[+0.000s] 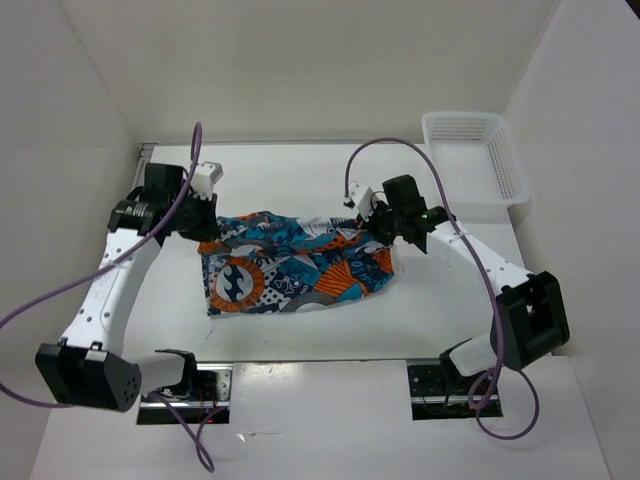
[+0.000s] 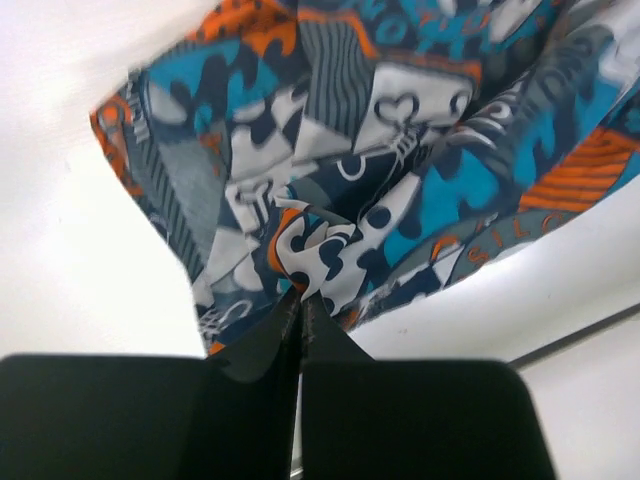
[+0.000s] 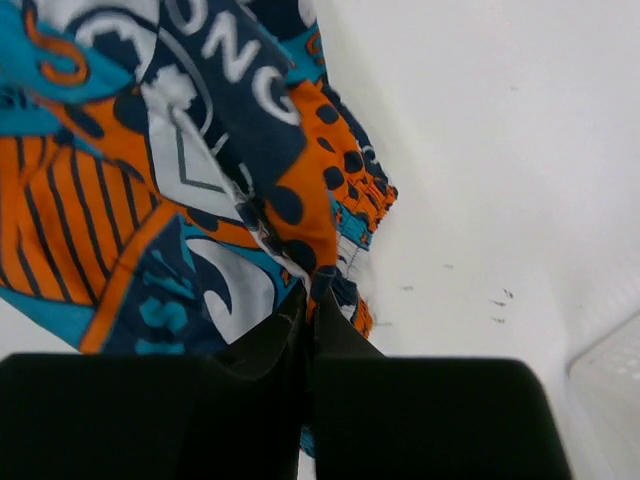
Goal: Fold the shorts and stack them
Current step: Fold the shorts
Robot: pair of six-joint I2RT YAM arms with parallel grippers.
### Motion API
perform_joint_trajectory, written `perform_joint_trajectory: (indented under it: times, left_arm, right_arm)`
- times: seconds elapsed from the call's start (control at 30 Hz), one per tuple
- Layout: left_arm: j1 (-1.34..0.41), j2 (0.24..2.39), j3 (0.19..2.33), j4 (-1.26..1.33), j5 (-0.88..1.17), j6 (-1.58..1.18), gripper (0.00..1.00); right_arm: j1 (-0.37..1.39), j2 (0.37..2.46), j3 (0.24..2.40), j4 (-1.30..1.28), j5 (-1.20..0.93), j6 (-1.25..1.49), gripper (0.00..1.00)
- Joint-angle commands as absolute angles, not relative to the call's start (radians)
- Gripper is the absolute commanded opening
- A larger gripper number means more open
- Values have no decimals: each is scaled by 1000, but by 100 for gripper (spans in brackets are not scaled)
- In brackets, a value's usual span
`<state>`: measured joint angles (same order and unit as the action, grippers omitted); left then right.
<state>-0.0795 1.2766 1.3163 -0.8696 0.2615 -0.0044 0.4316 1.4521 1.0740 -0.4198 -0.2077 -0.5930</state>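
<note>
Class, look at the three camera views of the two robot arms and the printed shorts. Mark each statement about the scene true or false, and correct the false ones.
1. The left gripper is shut on a fold of the shorts. True.
2. The right gripper hangs open over the white mesh basket. False: it is shut on the shorts' edge, apart from the basket.
3. The shorts lie inside the basket. False: they are spread on the table; the basket stands at the far right corner.
4. The two grippers pinch opposite ends of the shorts. True.
</note>
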Motion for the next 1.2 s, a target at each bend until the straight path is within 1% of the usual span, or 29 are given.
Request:
perform_joint_trajectory:
  times: [0.0, 0.13, 0.27, 0.3, 0.37, 0.43, 0.47, 0.5, 0.53, 0.57, 0.6, 0.63, 0.7, 0.73, 0.8, 0.83, 0.9, 0.93, 0.97, 1.0, 1.03, 1.13, 1.17]
  left_arm:
    - [-83, 1183, 1195, -854, 183, 0, 0]
    - [-83, 1147, 1060, -935, 167, 0, 0]
    - [-120, 1183, 1045, -963, 128, 0, 0]
    - [-120, 1198, 1054, -963, 76, 0, 0]
    - [-120, 1245, 1054, -986, 37, 0, 0]
    - [-120, 1279, 1066, -1047, 46, 0, 3]
    - [-129, 1279, 1075, -1077, 63, 0, 7]
    - [-146, 1290, 1075, -1133, 78, 0, 17]
    - [-164, 1299, 1075, -1164, 87, 0, 24]
    - [-184, 1299, 1075, -1192, 97, 0, 31]
    - [-227, 1299, 1075, -1245, 97, 0, 38]
    - [-247, 1311, 1075, -1264, 77, 0, 51]
    - [-270, 1312, 1075, -1299, 64, 0, 59]
    - [-270, 1299, 1075, -1299, 48, 0, 61]
    - [-270, 1270, 1107, -1299, 48, 0, 64]
    - [-270, 1260, 1130, -1275, 48, 0, 64]
    - [-255, 1250, 1214, -1149, 35, 0, 68]
    - [-218, 1265, 1233, -1096, 23, 0, 66]
    - [-198, 1281, 1245, -990, -12, 0, 63]
    - [-177, 1322, 1246, -947, -21, 0, 60]
    - [-138, 1350, 1258, -912, -21, 0, 54]
    - [-100, 1477, 1269, -844, -21, 0, 42]
    - [-69, 1543, 1284, -830, 12, 0, 37]
  right_arm:
    - [425, 1373, 1014, -462, -192, -727, 0]
    - [425, 1287, 942, -515, -216, -868, 0]
    - [465, 1227, 887, -597, -261, -988, 0]
    - [501, 1215, 874, -606, -261, -1005, 4]
    - [531, 1186, 842, -617, -261, -1049, 7]
    - [558, 1166, 816, -646, -273, -1096, 20]
    - [558, 1157, 805, -646, -273, -1110, 32]
    - [584, 1134, 795, -656, -273, -1123, 53]
    - [598, 1120, 785, -675, -273, -1141, 63]
    - [616, 1106, 770, -684, -273, -1141, 69]
    - [638, 1073, 761, -693, -273, -1152, 77]
    - [690, 1054, 752, -693, -273, -1152, 79]
    - [738, 994, 736, -693, -273, -1152, 81]
    - [770, 974, 724, -671, -273, -1152, 81]
    - [770, 931, 724, -631, -273, -1103, 81]
    - [770, 931, 735, -588, -273, -1073, 81]
    - [770, 931, 777, -554, -252, -948, 81]
    - [770, 952, 794, -526, -252, -902, 78]
    - [741, 962, 807, -503, -262, -787, 76]
    - [727, 971, 831, -486, -279, -732, 75]
    - [710, 997, 831, -467, -288, -677, 73]
    - [651, 1064, 856, -410, -288, -490, 67]
    - [608, 1081, 865, -397, -278, -416, 63]
